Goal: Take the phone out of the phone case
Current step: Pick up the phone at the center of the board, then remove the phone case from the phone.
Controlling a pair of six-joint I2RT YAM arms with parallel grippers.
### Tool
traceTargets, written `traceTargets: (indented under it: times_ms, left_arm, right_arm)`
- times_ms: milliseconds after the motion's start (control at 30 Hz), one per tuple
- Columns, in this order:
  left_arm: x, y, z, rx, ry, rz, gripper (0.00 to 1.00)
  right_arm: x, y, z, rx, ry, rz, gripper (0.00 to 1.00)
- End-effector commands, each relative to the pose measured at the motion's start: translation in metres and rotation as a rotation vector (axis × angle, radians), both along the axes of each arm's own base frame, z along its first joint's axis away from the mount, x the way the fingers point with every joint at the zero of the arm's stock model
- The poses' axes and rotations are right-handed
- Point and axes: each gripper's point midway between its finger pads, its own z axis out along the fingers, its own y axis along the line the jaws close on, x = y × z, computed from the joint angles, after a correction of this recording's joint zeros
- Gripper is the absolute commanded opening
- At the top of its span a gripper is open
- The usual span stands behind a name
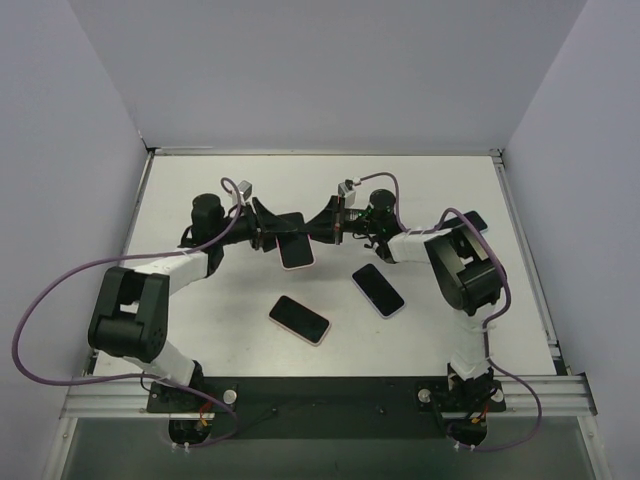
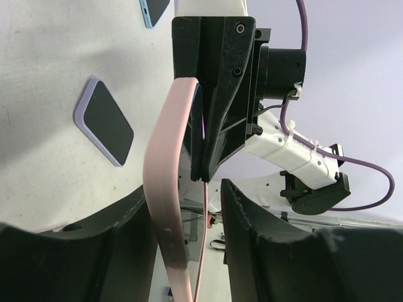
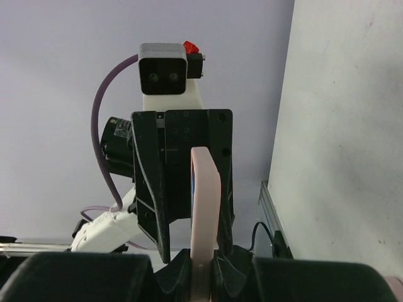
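A phone in a pink phone case hangs above the middle of the table between my two grippers. My right gripper is shut on one end of the case, whose rim stands upright between the pinched fingers. My left gripper faces it from the other side. In the left wrist view the case's pink rim bows outward and lies against one finger. The other finger stands apart from it, so these jaws are open around the case.
Two more phones lie face up on the table, one in a pink case and one in a lilac case. A dark phone lies behind the right arm. White walls enclose the table on three sides.
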Motion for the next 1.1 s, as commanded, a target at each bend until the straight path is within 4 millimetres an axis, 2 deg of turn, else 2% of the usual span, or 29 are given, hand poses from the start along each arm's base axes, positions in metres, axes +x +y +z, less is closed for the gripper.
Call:
traceTargets:
  times_ms: [0,33,67,133,167,200,233,300,333,367,400,433,467,500,533,567,600,700,767,800,833,933,967,1067]
  left_arm:
    - [0.008,-0.005,0.022,-0.028,-0.098,-0.010,0.46]
    - [0.008,-0.005,0.022,-0.028,-0.096,-0.007,0.44]
    - [0.008,-0.006,0.022,-0.028,-0.095,-0.007,0.33]
    - [0.008,-0.007,0.019,-0.028,-0.085,-0.008,0.23]
    - [0.008,-0.007,0.019,-0.030,-0.087,-0.005,0.10]
    - [0.008,-0.006,0.018,-0.031,-0.077,-0.003,0.04]
    - [0.008,-0.006,0.018,-0.034,-0.080,-0.002,0.00]
    - [0.006,-0.006,0.020,-0.040,-0.080,-0.001,0.00]
    - [0.006,-0.005,0.021,-0.041,-0.083,0.001,0.00]
    - [0.006,-0.004,0.023,-0.042,-0.088,0.002,0.00]
    - [0.006,-0.002,0.027,-0.044,-0.099,0.008,0.00]
    - [0.006,-0.001,0.028,-0.043,-0.100,0.014,0.00]
    - [0.007,0.001,0.030,-0.043,-0.102,0.019,0.00]
    - [0.008,0.003,0.032,-0.038,-0.116,0.025,0.00]
    - [0.010,0.005,0.034,-0.033,-0.115,0.032,0.00]
    - [0.010,0.006,0.036,-0.029,-0.120,0.034,0.00]
    - [0.011,0.007,0.039,-0.023,-0.137,0.037,0.00]
    - [0.016,0.010,0.049,-0.026,-0.166,0.060,0.00]
    - [0.020,0.011,0.060,-0.045,-0.216,0.075,0.00]
    - [0.022,0.011,0.066,-0.066,-0.219,0.094,0.00]
    - [0.023,0.012,0.078,-0.092,-0.279,0.102,0.00]
    - [0.022,0.011,0.097,-0.165,-0.340,0.108,0.00]
    - [0.022,0.011,0.100,-0.181,-0.348,0.106,0.00]
    - [0.018,0.011,0.111,-0.234,-0.362,0.095,0.00]
  right_arm:
    - [-0.013,-0.002,0.065,0.108,-0.262,0.041,0.00]
    - [-0.014,-0.002,0.064,0.105,-0.262,0.044,0.00]
    - [-0.014,-0.001,0.062,0.100,-0.269,0.045,0.00]
    - [-0.014,-0.001,0.059,0.084,-0.263,0.045,0.00]
    - [-0.014,0.000,0.055,0.072,-0.264,0.046,0.00]
    - [-0.015,0.000,0.053,0.063,-0.264,0.045,0.00]
    - [-0.015,-0.001,0.053,0.054,-0.266,0.040,0.00]
    - [-0.010,-0.003,0.036,-0.011,-0.247,0.013,0.00]
    - [-0.010,-0.006,0.036,-0.040,-0.261,-0.001,0.09]
    - [-0.007,-0.012,0.016,-0.125,-0.241,-0.017,0.24]
    - [0.000,-0.017,0.009,-0.183,-0.259,-0.068,0.50]
    - [0.000,-0.023,0.015,-0.227,-0.293,-0.103,0.63]
    - [-0.005,-0.033,-0.004,-0.332,-0.221,-0.110,0.72]
    - [-0.003,-0.039,-0.007,-0.396,-0.306,-0.119,0.81]
    - [0.001,-0.048,0.001,-0.449,-0.341,-0.180,0.85]
    - [-0.003,-0.055,-0.003,-0.495,-0.323,-0.183,0.87]
    - [-0.005,-0.062,0.007,-0.504,-0.356,-0.210,0.92]
    - [-0.012,-0.074,0.014,-0.533,-0.362,-0.255,1.00]
    - [-0.018,-0.077,0.014,-0.535,-0.340,-0.267,1.00]
    - [-0.021,-0.078,0.021,-0.518,-0.344,-0.277,1.00]
    - [-0.027,-0.078,0.014,-0.515,-0.305,-0.284,1.00]
    - [-0.032,-0.078,0.023,-0.461,-0.313,-0.318,1.00]
    - [-0.031,-0.075,0.034,-0.416,-0.319,-0.336,0.99]
    - [-0.036,-0.067,0.051,-0.329,-0.330,-0.337,0.80]
